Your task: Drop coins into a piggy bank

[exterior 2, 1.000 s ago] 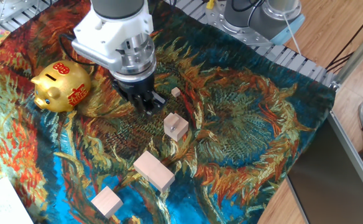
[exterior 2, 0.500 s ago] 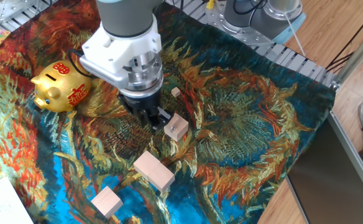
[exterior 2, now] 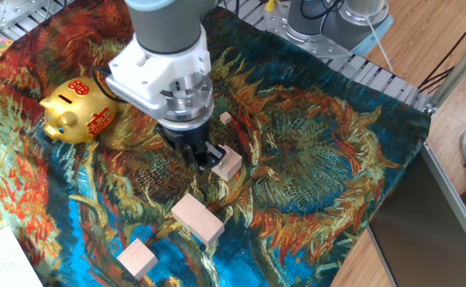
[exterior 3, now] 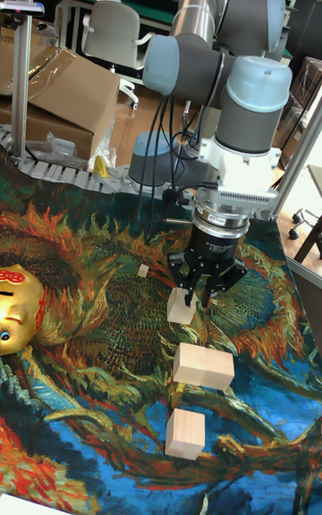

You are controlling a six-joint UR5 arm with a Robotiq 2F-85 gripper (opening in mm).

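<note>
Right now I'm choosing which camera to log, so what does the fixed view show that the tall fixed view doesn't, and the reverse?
Only the fixed view shows the whole pig with the red marks on its back and side, the cloth's right edge and the wooden floor beyond. Only the tall fixed view shows the arm's upper joints, a cardboard box and a chair behind the table; there the pig is cut off at the left edge. Both show the hand still above the slotted block, two bigger blocks nearer the camera and a tiny one beyond.
</note>
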